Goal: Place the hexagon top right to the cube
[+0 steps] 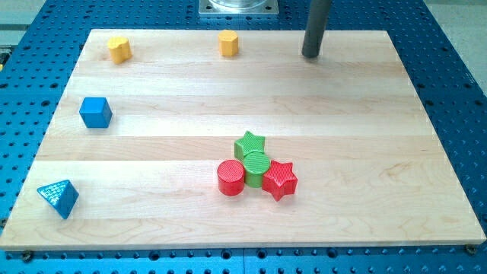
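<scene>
A yellow hexagon (228, 43) sits near the board's top edge, left of centre. A blue cube (95, 113) sits at the view's left, well below and left of the hexagon. My tip (310, 55) rests on the board near the top edge, to the right of the hexagon with a clear gap between them. It touches no block.
A second yellow block (119, 49), a heart, sits top left above the cube. A blue triangle (58, 199) lies bottom left. A green star (249, 144), green cylinder (256, 167), red cylinder (230, 177) and red star (279, 180) cluster at lower centre.
</scene>
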Robot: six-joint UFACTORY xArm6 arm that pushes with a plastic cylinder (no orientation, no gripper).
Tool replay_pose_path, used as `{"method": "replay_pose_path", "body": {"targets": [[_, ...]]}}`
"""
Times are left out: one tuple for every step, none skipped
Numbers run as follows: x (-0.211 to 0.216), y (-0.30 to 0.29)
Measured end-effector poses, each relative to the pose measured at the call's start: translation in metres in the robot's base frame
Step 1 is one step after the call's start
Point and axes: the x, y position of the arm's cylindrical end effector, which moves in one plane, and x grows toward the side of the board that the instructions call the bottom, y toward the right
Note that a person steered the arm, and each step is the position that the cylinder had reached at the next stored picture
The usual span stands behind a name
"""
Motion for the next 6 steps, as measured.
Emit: {"method": "replay_pose_path", "body": {"targets": [[-0.005, -0.01], [0.016, -0.08], [-0.013, -0.065], [-0.021, -0.114], [-0.014, -0.187], [-0.027, -0.199]]}}
